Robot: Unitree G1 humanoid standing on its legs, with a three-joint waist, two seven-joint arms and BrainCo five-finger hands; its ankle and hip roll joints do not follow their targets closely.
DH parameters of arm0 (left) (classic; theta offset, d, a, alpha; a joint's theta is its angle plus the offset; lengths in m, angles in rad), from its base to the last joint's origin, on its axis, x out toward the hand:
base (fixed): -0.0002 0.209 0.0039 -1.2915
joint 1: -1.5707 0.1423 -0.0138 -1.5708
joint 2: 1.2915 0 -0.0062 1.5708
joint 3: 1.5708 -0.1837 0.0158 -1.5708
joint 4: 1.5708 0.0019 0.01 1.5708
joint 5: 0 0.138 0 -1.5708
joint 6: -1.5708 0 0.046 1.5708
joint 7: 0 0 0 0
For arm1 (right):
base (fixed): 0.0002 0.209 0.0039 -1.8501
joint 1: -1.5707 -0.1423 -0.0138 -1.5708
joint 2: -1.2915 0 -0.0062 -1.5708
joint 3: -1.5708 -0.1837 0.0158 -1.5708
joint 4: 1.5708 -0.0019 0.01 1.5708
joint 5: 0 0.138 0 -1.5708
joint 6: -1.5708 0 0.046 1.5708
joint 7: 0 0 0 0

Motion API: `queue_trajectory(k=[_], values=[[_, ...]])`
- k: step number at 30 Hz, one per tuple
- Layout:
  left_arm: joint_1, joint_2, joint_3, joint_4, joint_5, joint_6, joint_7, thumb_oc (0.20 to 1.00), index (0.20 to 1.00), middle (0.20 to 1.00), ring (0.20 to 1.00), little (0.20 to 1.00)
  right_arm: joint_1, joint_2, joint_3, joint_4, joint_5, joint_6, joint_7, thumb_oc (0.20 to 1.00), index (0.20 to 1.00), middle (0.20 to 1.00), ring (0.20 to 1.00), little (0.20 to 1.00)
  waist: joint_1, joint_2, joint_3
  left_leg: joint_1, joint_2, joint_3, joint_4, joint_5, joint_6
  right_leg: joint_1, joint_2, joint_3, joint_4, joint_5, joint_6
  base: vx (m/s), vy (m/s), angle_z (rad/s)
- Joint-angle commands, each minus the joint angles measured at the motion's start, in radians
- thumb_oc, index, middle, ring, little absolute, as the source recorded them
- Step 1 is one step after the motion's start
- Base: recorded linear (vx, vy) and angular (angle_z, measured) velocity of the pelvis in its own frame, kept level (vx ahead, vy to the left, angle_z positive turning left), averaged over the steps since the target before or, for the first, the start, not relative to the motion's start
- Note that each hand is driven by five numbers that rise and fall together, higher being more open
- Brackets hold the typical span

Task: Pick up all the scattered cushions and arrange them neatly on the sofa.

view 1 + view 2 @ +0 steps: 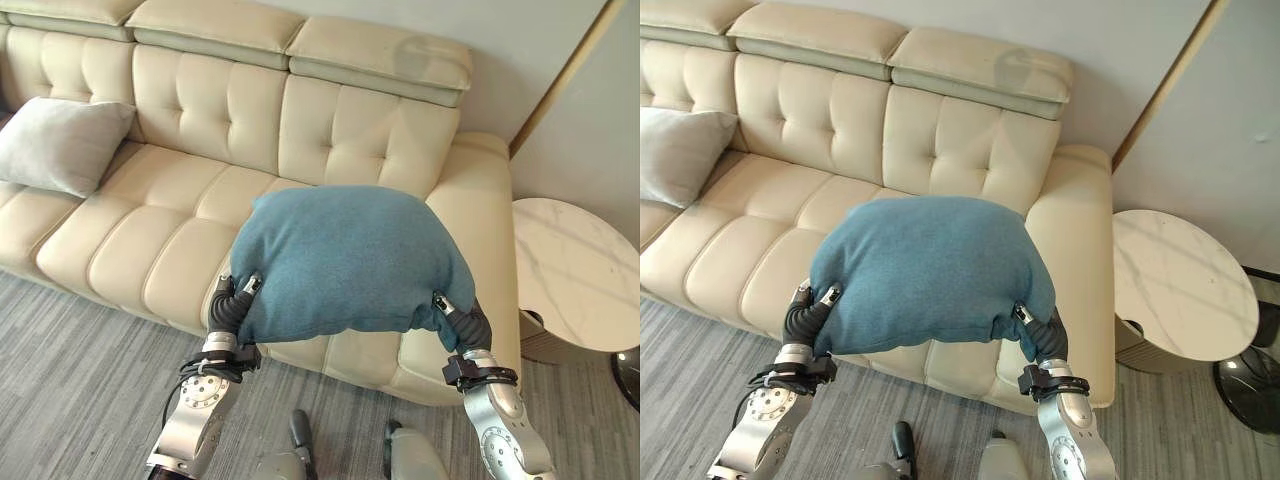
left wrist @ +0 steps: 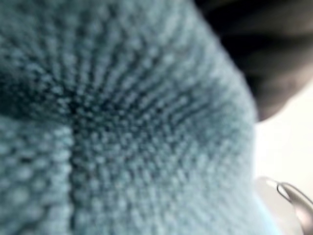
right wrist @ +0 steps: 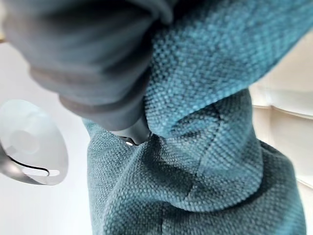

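Note:
A teal blue cushion (image 1: 345, 260) hangs in the air in front of the cream sofa (image 1: 180, 215), above the right seat. My left hand (image 1: 233, 303) is shut on its lower left corner, fingers curled into the cloth. My right hand (image 1: 462, 322) is shut on its lower right corner; in the right wrist view the teal fabric (image 3: 210, 147) bunches against that hand's dark cover (image 3: 98, 73). The cushion's weave (image 2: 122, 122) presses close to the left wrist camera. A light grey cushion (image 1: 58, 145) leans against the sofa's backrest at the far left.
A round white marble side table (image 1: 575, 275) stands right of the sofa's right armrest (image 1: 480, 215). A dark round base (image 1: 1250, 385) sits on the floor beyond it. Grey striped carpet (image 1: 70, 390) covers the floor in front of the sofa.

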Motion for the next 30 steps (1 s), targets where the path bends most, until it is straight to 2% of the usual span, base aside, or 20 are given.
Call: queue_trajectory(k=[1,2,3,4,5,7,8,11,12,14,16,17,18,19,20,24,25,29,30], values=[[-0.099,0.002,0.031,-0.105,0.066,-0.113,0.014,0.200,0.200,0.200,0.200,0.200,-0.072,-0.001,-0.022,-0.084,-0.021,-0.106,-0.005,0.200,0.200,0.200,0.200,0.200,-0.013,0.012,-0.041,0.077,0.011,-0.016,0.077,-0.189,-0.085,0.076,0.047,-0.131,-0.136,0.078,-0.025,0.27,-0.078,0.12],[-0.092,-0.001,0.037,-0.120,0.071,-0.112,0.001,0.200,0.200,0.200,0.200,0.200,-0.057,0.002,-0.024,-0.097,-0.012,-0.102,0.001,0.200,0.200,0.200,0.200,0.200,-0.015,0.007,-0.060,0.107,0.010,-0.010,0.097,-0.236,-0.094,0.129,0.062,-0.143,-0.175,0.036,-0.044,0.27,-0.097,-0.02],[-0.086,-0.007,0.044,-0.124,0.070,-0.117,0.001,0.200,0.200,0.200,0.200,0.200,-0.056,-0.001,-0.020,-0.096,-0.006,-0.108,0.003,0.200,0.200,0.200,0.200,0.200,-0.011,0.003,-0.063,0.110,0.017,-0.001,0.133,-0.256,-0.097,0.145,0.062,-0.134,-0.177,0.033,-0.048,0.49,-0.177,-0.11],[-0.072,-0.014,0.048,-0.140,0.057,-0.123,-0.006,0.200,0.200,0.200,0.200,0.200,-0.054,-0.009,-0.018,-0.089,0.004,-0.107,0.000,0.200,0.200,0.200,0.200,0.200,-0.010,0.000,-0.068,0.095,0.031,0.014,0.250,-0.294,-0.113,0.181,0.063,-0.129,-0.205,0.026,-0.064,0.23,-0.117,-0.25],[-0.071,-0.014,0.049,-0.142,0.056,-0.122,-0.006,0.200,0.200,0.200,0.200,0.200,-0.054,-0.009,-0.018,-0.089,0.004,-0.107,0.000,0.200,0.200,0.200,0.200,0.200,-0.010,0.001,-0.067,0.091,0.035,0.014,0.260,-0.300,-0.115,0.182,0.066,-0.129,-0.206,0.026,-0.065,0.22,-0.140,-0.17],[-0.069,-0.015,0.055,-0.148,0.052,-0.126,-0.010,0.200,0.200,0.200,0.200,0.200,-0.058,-0.034,-0.013,-0.087,0.015,-0.104,0.007,0.200,0.200,0.200,0.200,0.200,0.004,0.001,-0.049,0.020,0.072,0.009,0.456,-0.271,-0.139,0.214,0.074,-0.111,-0.225,0.020,-0.089,0.09,-0.091,-0.28],[-0.074,-0.021,0.056,-0.146,0.049,-0.128,-0.003,0.200,0.200,0.200,0.200,0.200,-0.058,-0.045,-0.012,-0.085,0.022,-0.099,0.003,0.200,0.200,0.200,0.200,0.200,0.016,-0.003,-0.032,-0.048,0.068,-0.023,0.542,-0.199,-0.151,0.227,0.076,-0.094,-0.243,0.028,-0.110,0.08,-0.029,-0.31],[-0.055,-0.022,0.058,-0.147,0.048,-0.122,-0.009,0.200,0.200,0.200,0.200,0.200,-0.048,-0.053,-0.005,-0.073,0.029,-0.082,0.010,0.200,0.200,0.200,0.200,0.200,0.024,-0.007,-0.037,-0.089,0.078,-0.070,0.478,-0.229,-0.137,0.258,0.070,-0.057,-0.262,0.018,-0.096,0.15,0.082,-0.50],[-0.046,-0.025,0.063,-0.145,0.048,-0.118,-0.004,0.200,0.200,0.200,0.200,0.200,-0.049,-0.057,0.000,-0.068,0.028,-0.079,0.010,0.200,0.200,0.200,0.200,0.200,0.035,-0.011,-0.039,-0.103,0.078,-0.105,0.426,-0.233,-0.137,0.267,0.064,-0.034,-0.267,0.017,-0.087,0.19,0.129,-0.60],[-0.034,-0.025,0.067,-0.147,0.045,-0.118,-0.002,0.200,0.200,0.200,0.200,0.200,-0.048,-0.059,0.003,-0.063,0.027,-0.074,0.009,0.200,0.200,0.200,0.200,0.200,0.048,-0.005,-0.038,-0.102,0.086,-0.176,0.312,-0.191,-0.147,0.280,0.068,-0.004,-0.271,0.012,-0.082,0.19,0.138,-0.50],[-0.025,-0.028,0.075,-0.146,0.044,-0.119,0.009,0.200,0.200,0.200,0.200,0.200,-0.048,-0.061,0.010,-0.055,0.024,-0.072,0.009,0.200,0.200,0.200,0.200,0.200,0.059,0.007,-0.033,-0.120,0.112,-0.255,0.209,-0.104,-0.168,0.289,0.072,0.028,-0.272,0.009,-0.076,0.15,0.168,-0.64],[-0.023,-0.029,0.074,-0.145,0.042,-0.121,0.011,0.200,0.200,0.200,0.200,0.200,-0.046,-0.062,0.010,-0.050,0.024,-0.072,0.007,0.200,0.200,0.200,0.200,0.200,0.060,0.012,-0.032,-0.122,0.123,-0.276,0.174,-0.082,-0.173,0.293,0.074,0.038,-0.270,0.004,-0.076,0.09,0.109,-0.42],[-0.024,-0.029,0.073,-0.145,0.042,-0.121,0.011,0.200,0.200,0.200,0.200,0.200,-0.046,-0.062,0.010,-0.050,0.024,-0.072,0.007,0.200,0.200,0.200,0.200,0.200,0.061,0.011,-0.030,-0.116,0.123,-0.274,0.166,-0.078,-0.174,0.294,0.074,0.039,-0.270,0.004,-0.077,0.14,0.171,-0.34],[-0.022,-0.031,0.071,-0.138,0.050,-0.116,0.019,0.200,0.200,0.200,0.200,0.200,-0.038,-0.070,0.006,-0.039,0.010,-0.066,0.003,0.200,0.200,0.200,0.200,0.200,0.063,0.022,-0.027,-0.132,0.147,-0.294,0.131,-0.042,-0.188,0.305,0.068,0.050,-0.266,-0.006,-0.071,0.12,0.193,-0.30],[-0.020,-0.030,0.071,-0.139,0.048,-0.123,0.018,0.200,0.200,0.200,0.200,0.200,-0.031,-0.072,0.004,-0.041,0.013,-0.061,0.001,0.200,0.200,0.200,0.200,0.200,0.064,0.025,-0.026,-0.133,0.153,-0.301,0.134,-0.043,-0.190,0.307,0.063,0.066,-0.262,-0.011,-0.068,0.15,0.272,-0.42],[-0.010,-0.036,0.056,-0.136,0.053,-0.119,-0.003,0.200,0.200,0.200,0.200,0.200,-0.014,-0.067,0.013,-0.038,0.002,-0.049,0.019,0.200,0.200,0.200,0.200,0.200,0.057,0.054,-0.043,-0.095,0.134,-0.306,0.095,-0.061,-0.195,0.321,0.041,0.092,-0.273,0.000,-0.047,0.14,0.282,-0.38],[-0.008,-0.028,0.046,-0.130,0.052,-0.115,-0.012,0.200,0.200,0.200,0.200,0.200,-0.015,-0.064,0.017,-0.034,-0.016,-0.042,0.017,0.200,0.200,0.200,0.200,0.200,0.055,0.060,-0.052,-0.068,0.115,-0.294,0.063,-0.055,-0.186,0.313,0.024,0.106,-0.271,0.011,-0.036,0.15,0.360,-0.25],[-0.013,0.001,0.037,-0.102,0.067,-0.106,-0.009,0.200,0.200,0.200,0.200,0.200,-0.038,-0.043,0.038,-0.014,-0.051,-0.026,0.014,0.200,0.200,0.200,0.200,0.200,0.065,0.043,-0.062,-0.042,0.087,-0.250,0.035,-0.063,-0.158,0.299,-0.005,0.130,-0.286,0.036,-0.010,0.10,0.212,-0.30],[-0.028,0.018,0.035,-0.071,0.071,-0.106,0.003,0.200,0.200,0.200,0.200,0.200,-0.081,-0.028,0.061,0.009,-0.075,-0.023,-0.003,0.200,0.200,0.200,0.200,0.200,0.077,0.029,-0.060,-0.055,0.072,-0.233,0.042,-0.074,-0.140,0.278,-0.021,0.144,-0.301,0.054,0.002,0.07,0.195,-0.30]])
